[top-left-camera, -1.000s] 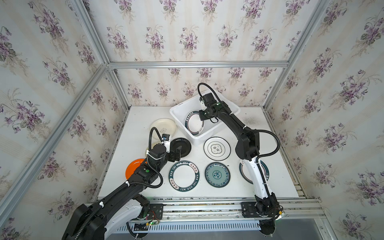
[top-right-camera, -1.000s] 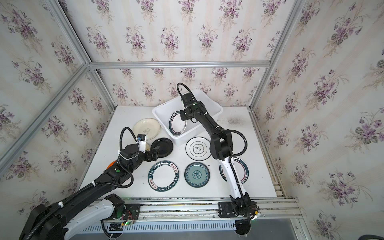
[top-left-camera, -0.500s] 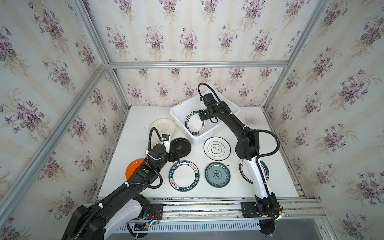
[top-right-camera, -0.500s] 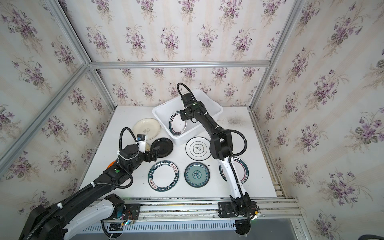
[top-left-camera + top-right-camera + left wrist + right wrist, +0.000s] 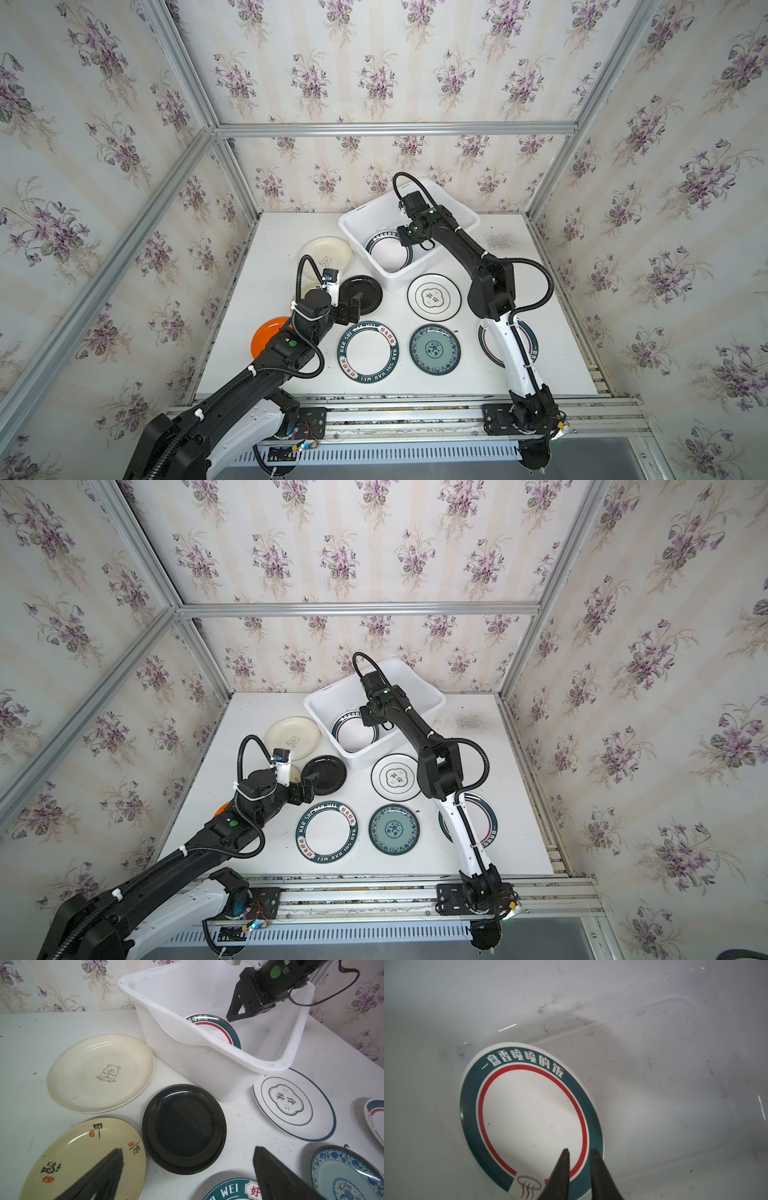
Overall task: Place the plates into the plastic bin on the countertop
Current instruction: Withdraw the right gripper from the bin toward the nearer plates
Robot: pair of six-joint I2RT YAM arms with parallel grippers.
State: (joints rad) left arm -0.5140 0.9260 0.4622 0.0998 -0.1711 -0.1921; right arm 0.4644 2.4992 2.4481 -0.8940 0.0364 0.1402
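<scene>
Left gripper (image 5: 188, 1149): hung spread wide at black plate (image 5: 182, 1126)
Right gripper (image 5: 579, 1150): stood narrowly parted over teal-rimmed plate (image 5: 529, 1115) in plastic bin (image 5: 187, 1059)

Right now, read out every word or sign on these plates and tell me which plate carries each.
"SWEET DEAR": cream bear plate.
"一盘香喷喷的饭": teal-rimmed plate in the plastic bin.
"食味": white emblem plate; its smaller characters are too small.
"HAO SHI HAO WEI": lettered-rim plate.
Cream calligraphy plate: brushwork and red seals, not readable.
Half-hidden plate at the right: lettering too small.
</scene>
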